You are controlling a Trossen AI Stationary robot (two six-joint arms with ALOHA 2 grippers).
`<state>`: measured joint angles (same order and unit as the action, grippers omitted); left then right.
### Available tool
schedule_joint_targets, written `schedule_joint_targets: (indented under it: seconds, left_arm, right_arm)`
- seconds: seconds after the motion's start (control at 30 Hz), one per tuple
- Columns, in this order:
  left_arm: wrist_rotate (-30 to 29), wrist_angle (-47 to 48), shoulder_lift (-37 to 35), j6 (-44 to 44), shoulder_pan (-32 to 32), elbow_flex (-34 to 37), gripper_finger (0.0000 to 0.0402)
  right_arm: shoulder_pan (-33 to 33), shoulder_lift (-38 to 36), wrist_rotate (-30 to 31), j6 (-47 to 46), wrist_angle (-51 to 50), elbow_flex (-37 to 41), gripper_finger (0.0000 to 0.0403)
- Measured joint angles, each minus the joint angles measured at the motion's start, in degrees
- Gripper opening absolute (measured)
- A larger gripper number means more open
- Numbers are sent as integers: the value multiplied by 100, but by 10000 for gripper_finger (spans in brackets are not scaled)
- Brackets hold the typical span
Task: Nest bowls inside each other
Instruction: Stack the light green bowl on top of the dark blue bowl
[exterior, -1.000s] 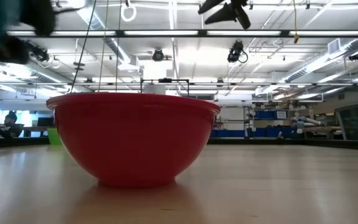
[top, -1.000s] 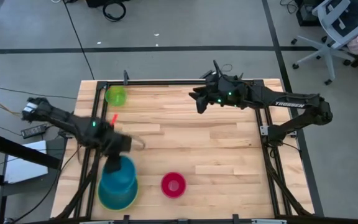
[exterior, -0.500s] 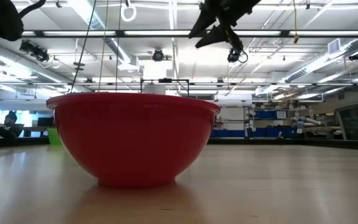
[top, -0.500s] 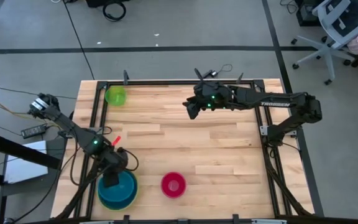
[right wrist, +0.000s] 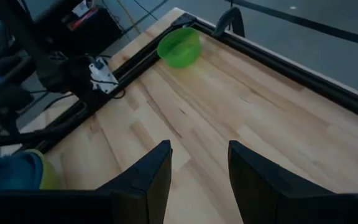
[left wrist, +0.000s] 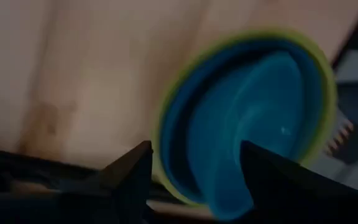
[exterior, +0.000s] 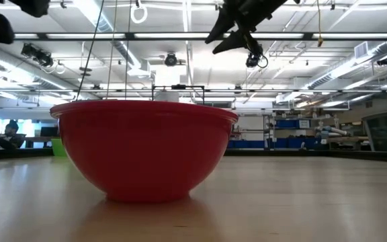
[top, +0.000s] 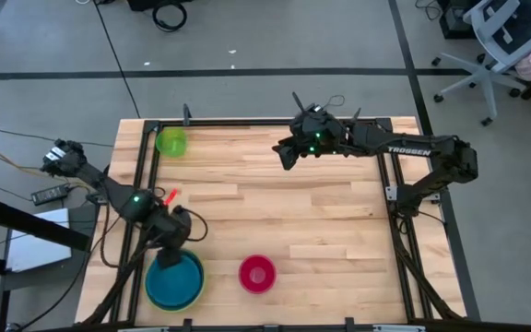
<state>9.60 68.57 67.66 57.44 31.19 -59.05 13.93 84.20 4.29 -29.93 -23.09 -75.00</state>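
Observation:
Near the table's front left corner stands a stack of bowls (top: pixel 174 283): a large lime-green bowl (left wrist: pixel 325 93) with a light blue bowl (left wrist: pixel 180 127) and a bright blue bowl (left wrist: pixel 253 130) inside it. My left gripper (top: pixel 171 251) hangs open just above the stack's far rim, touching nothing. A small pink-red bowl (top: pixel 257 274) rests upright on the table to the stack's right. A small lime-green bowl (top: pixel 171 141) sits at the far left corner. My right gripper (top: pixel 284 153) is open in the air over the table's far middle.
A black metal frame (top: pixel 247 121) runs round the table's edges. Bare wood (top: pixel 330 221) fills the middle and right of the table. In the low view the pink-red bowl (exterior: pixel 143 151) fills the foreground. An office chair (top: pixel 496 46) stands beyond the far right corner.
My left gripper carried the bright blue bowl, tilted, toward the near edge over the stack and let it go; the bowl now lies inside the stack. The gripper has stayed just above the stack. My right gripper has sunk a little and gone toward the table's left.

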Motion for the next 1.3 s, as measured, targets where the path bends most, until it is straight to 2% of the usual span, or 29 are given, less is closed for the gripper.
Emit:
schedule_joint_targets:
  seconds: [0.17, 0.27, 0.4, 0.47, 0.57, 0.7, 0.8, 0.9, 1.0, 1.13, 1.3]
  left_arm:
    - [-4, -729, 140, 50, -104, 412, 219]
    - [-47, -720, 235, 210, -167, 508, 208]
    - [-912, -324, 97, 478, -688, 382, 198]
    - [-1322, -34, -98, 493, -1139, 343, 195]
    - [-1638, 207, -327, 149, -2082, 343, 192]
    - [-1931, 259, -387, -1170, -3604, 343, 190]
    - [-2251, -135, -198, -2366, -4893, 339, 189]
    - [-2221, -605, 88, -3405, -6154, 339, 189]
    - [-2212, -904, 460, -4073, -7133, 339, 189]
    - [-2043, -1045, 922, -4603, -7901, 339, 189]
    - [-1997, -1294, 1405, -5054, -8166, 341, 189]
  right_arm:
    - [168, 0, -240, 176, -134, 0, 162]
    - [206, 0, -261, 312, -147, 0, 162]
    - [236, 0, -437, 352, -162, 0, 162]
    - [252, 0, -450, 406, -160, 0, 162]
    - [298, 0, -450, 473, -187, 0, 162]
    - [312, 0, -447, 462, -366, 0, 162]
    - [292, 0, -445, 461, -608, 0, 162]
    - [208, 0, -389, 407, -881, 0, 162]
    - [106, 0, -379, 325, -1037, 0, 162]
    - [-59, 0, -218, 251, -1100, 0, 162]
    - [-175, 0, -67, 117, -1091, 0, 162]
